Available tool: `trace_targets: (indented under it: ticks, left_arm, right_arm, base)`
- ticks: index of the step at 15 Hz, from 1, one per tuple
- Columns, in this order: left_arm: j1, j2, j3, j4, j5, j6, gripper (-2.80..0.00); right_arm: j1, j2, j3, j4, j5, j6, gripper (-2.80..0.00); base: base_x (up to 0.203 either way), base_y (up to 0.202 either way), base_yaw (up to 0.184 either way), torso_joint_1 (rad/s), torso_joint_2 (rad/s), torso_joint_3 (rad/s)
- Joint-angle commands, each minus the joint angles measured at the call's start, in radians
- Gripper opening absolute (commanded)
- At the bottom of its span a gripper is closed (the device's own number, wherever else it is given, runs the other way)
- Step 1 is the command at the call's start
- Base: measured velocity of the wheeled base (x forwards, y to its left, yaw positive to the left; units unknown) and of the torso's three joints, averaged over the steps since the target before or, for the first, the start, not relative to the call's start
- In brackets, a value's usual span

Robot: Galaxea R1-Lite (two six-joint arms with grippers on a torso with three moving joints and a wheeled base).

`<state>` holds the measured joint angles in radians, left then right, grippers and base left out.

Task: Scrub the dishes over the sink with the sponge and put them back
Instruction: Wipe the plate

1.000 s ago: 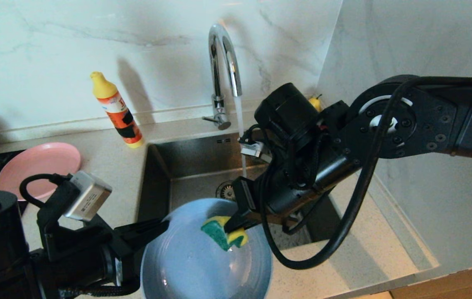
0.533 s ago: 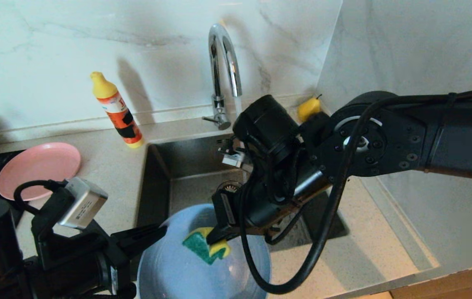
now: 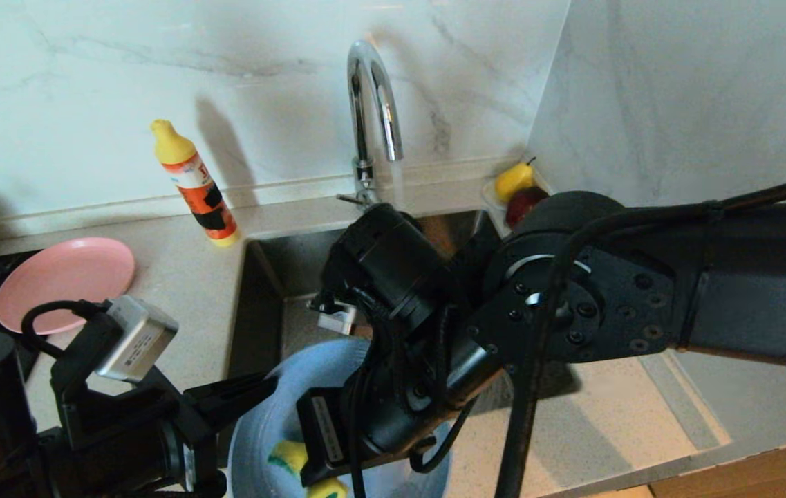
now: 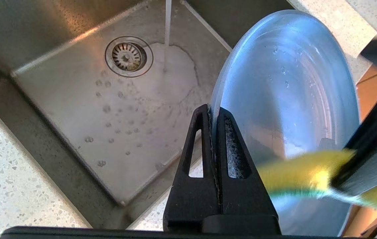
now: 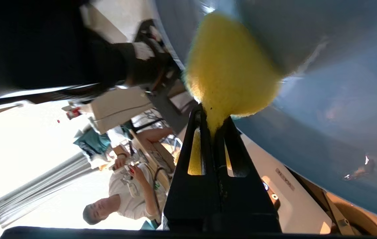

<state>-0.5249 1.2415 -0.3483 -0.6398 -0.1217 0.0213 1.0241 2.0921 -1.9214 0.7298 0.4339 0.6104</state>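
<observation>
Meanwhile, the round light blue plate was clamped at its rim by the left tool over the dark steel sink, while the yellow sponge, pinched in the closed right tool, was pressed against it.

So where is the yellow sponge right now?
In the head view, the sponge is low in the middle, pinched in the right gripper and pressed on the blue plate near the sink's front edge.

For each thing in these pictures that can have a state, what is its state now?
Tap: running into the sink.
Blue plate: wet, tilted, rim pinched by the left tool.
Sponge: squeezed in the right tool, pressed on the blue plate.
Pink plate: lying on the counter.
Soap bottle: upright, capped.
</observation>
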Motion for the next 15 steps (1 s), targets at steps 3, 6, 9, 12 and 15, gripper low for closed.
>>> trace_targets:
  ticks: [3,6,9,12,15]
  left_arm:
    - [0.000,-0.002,-0.009,-0.004,0.001,-0.009,-2.80]
    - [0.000,-0.002,-0.011,-0.005,0.001,-0.011,-2.80]
    - [0.001,-0.005,-0.011,-0.006,0.003,-0.011,-2.80]
    - [0.001,-0.007,-0.011,-0.006,0.004,-0.011,-2.80]
    - [0.002,-0.011,-0.018,-0.006,0.004,-0.012,-2.80]
  right_arm:
    - [-0.006,0.017,0.010,0.074,-0.006,-0.001,-2.80]
    - [-0.041,-0.011,0.039,0.080,-0.007,-0.003,-2.80]
    - [-0.063,-0.049,0.085,0.079,-0.008,-0.005,-2.80]
    - [-0.090,-0.082,0.127,0.076,-0.009,-0.005,-2.80]
    - [-0.126,-0.119,0.164,0.076,-0.009,-0.005,-2.80]
  base:
    - [0.000,0.000,0.000,0.000,0.00,0.000]
    - [0.000,0.000,0.000,0.000,0.00,0.000]
    - [0.000,0.000,0.000,0.000,0.00,0.000]
    - [0.000,0.000,0.000,0.000,0.00,0.000]
    - [0.000,0.000,0.000,0.000,0.00,0.000]
